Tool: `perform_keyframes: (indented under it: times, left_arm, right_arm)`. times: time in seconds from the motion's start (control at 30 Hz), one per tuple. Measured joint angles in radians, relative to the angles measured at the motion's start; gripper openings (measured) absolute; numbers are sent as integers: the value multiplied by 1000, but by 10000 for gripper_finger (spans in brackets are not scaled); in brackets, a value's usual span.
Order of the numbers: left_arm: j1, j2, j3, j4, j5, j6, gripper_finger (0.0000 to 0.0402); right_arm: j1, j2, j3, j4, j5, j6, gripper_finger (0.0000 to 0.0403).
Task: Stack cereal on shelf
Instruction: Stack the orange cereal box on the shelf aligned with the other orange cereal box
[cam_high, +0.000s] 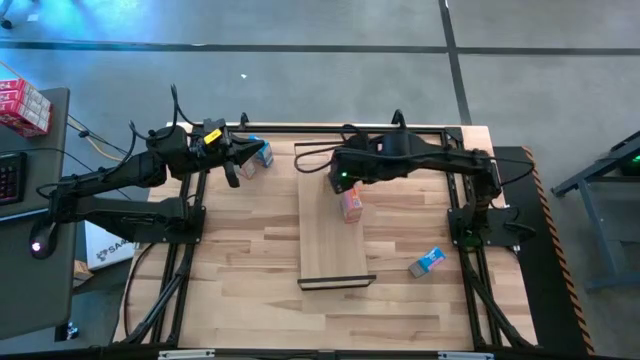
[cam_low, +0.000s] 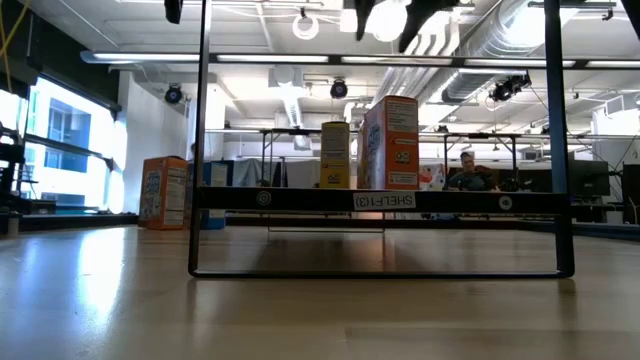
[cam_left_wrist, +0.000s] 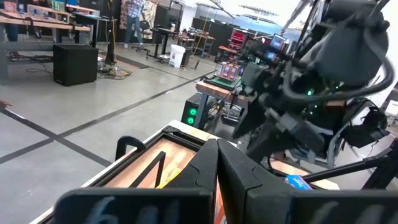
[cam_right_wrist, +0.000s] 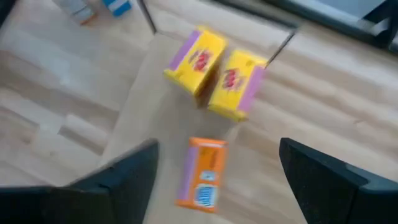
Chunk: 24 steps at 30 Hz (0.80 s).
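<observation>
The right hand (cam_right_wrist: 214, 171) hovers spread above an orange box (cam_right_wrist: 202, 171) on the shelf (cam_high: 325, 240) (left hand (cam_left_wrist: 217, 180) pressed together).

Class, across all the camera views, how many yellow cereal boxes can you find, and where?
2. One yellow cereal box and the second yellow cereal box stand side by side on the shelf, near its framed end. In the high view the right arm hides them.

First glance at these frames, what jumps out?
The shelf runs down the middle of the table, with two yellow boxes side by side on it and an orange box standing apart from them. The right gripper hangs open right above that orange box. A blue box lies alone on the table beside the shelf.
</observation>
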Motion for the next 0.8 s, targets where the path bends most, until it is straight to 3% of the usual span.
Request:
perform_keyframes:
  times: [0.17, 0.4, 0.6, 0.8]
  left_arm:
    - [0, -1, 0, 0, -1, -7, 0]
    - [0, -1, 0, -2, 1, -25, 0]
    - [0, 0, 0, -5, -3, 6, 6]
    - [0, 0, 0, -18, -35, 10, 28]
  right_arm:
    - [-2, -80, -80, 12, -22, -94, 312]
    - [2, -385, -536, 88, -56, -24, 312]
    - [31, -739, -966, 624, -33, -38, 312]
    - [23, -964, -1250, 1179, 78, -185, 312]
